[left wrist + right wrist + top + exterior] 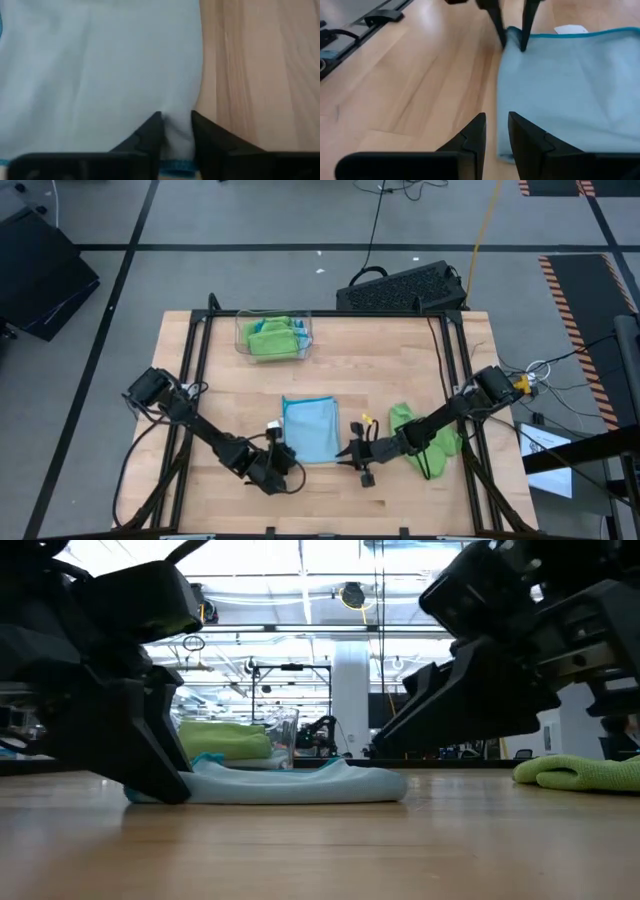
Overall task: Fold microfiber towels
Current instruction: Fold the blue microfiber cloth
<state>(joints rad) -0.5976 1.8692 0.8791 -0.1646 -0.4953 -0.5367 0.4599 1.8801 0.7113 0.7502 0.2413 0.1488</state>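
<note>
Left gripper sits down on the near corner of the light blue towel; its fingers stand narrowly apart with a ridge of the blue cloth pinched between them, at the hemmed edge beside bare wood. Right gripper rests low at the towel's opposite near corner, fingers a narrow gap apart; whether cloth sits between them cannot be told, since the tips point at the towel's edge and the bare surface alike.

Blue towel lies folded, flat, at the middle of the surface between the two grippers. White tag shows at its left edge.

Green towels: one loose heap on the right side, partly covered by the right arm; more green cloth in the clear tray at the far edge, count inside unclear.

Low view: both arms block most of the scene; the blue towel, the clear tray and part of the green heap show.

Count: two grippers, one blue towel, one tray.
</note>
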